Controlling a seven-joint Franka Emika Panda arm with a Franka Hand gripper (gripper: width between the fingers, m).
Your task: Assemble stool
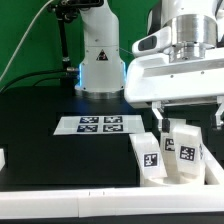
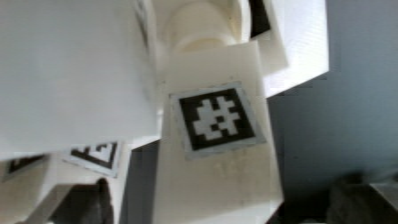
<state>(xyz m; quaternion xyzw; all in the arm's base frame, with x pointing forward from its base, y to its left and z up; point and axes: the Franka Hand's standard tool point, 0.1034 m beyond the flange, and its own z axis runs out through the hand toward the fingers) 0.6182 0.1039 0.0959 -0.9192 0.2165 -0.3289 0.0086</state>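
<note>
The hand [image 1: 187, 118] hangs at the right of the exterior view, just above a cluster of white stool legs. Its two dark fingertips [image 1: 159, 116] show below the white wrist housing, one toward the middle of the frame and one at the right edge, so it looks spread; whether either tip touches a leg cannot be told.

Three tagged legs stand close together in a round white holder in the lower right of the exterior view: the left leg [image 1: 147, 156], the middle leg [image 1: 167, 143] and the right leg [image 1: 186, 153]. Each stands roughly upright, its long axis leaning slightly, tags facing the camera.

The exterior view alone shows the marker board [image 1: 100, 124] lying flat at mid-frame and a low white wall [image 1: 90, 206] along the bottom edge. The wrist view shows several legs, one at the centre, long axis running from top to bottom, its tag facing the lens, with a second tag [image 2: 93, 152] partly seen beside it.
</note>
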